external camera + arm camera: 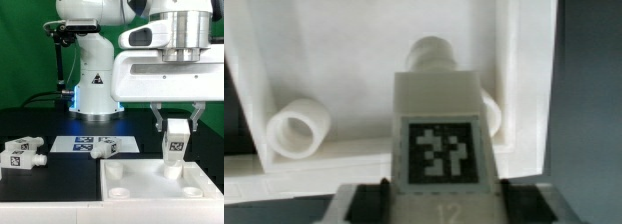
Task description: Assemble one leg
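Tool [178, 130] clamped on leg [176, 165] | upright over white panel [150, 200] | square tag [178, 146] faces camera

Exterior faces arm [95, 85]; wrist close; leg [177, 141] [441, 125] probably shared.

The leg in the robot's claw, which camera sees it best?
The exterior view. It shows the whole leg upright between the fingers of the gripper, over the white panel. The wrist view shows it very near: mostly its tagged face, with the far end blurred.
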Robot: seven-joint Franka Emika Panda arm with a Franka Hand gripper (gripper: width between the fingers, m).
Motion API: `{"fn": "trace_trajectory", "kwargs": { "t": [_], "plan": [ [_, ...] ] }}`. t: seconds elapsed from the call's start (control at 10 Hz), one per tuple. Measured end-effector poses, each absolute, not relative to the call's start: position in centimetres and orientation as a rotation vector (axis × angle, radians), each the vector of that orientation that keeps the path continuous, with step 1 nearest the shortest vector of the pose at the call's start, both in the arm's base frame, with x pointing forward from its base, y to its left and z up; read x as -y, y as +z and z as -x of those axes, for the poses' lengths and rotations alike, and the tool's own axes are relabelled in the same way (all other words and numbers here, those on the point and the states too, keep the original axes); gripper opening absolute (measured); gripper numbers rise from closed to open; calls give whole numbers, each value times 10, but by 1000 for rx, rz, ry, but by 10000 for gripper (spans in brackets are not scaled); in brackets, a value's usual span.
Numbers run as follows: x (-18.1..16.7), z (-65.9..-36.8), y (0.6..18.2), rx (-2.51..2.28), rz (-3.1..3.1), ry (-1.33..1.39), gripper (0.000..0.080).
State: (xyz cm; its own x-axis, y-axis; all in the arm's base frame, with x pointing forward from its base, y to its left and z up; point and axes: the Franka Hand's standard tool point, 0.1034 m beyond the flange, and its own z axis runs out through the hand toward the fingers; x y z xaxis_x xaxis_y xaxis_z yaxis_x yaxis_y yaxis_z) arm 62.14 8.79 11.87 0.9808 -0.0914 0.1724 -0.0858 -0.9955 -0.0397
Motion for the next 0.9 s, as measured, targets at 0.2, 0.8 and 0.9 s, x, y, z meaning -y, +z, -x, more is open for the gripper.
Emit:
{"fn": "trace_trajectory", "kwargs": {
  "t": [0.2,0.8,0.9],
  "plan": [
    [-80,-626,116,-75,3058,-549,285],
    [-97,-636,120,3,2984,-842,285],
    [-107,-633,111,41,2989,-839,285]
  ]
}}
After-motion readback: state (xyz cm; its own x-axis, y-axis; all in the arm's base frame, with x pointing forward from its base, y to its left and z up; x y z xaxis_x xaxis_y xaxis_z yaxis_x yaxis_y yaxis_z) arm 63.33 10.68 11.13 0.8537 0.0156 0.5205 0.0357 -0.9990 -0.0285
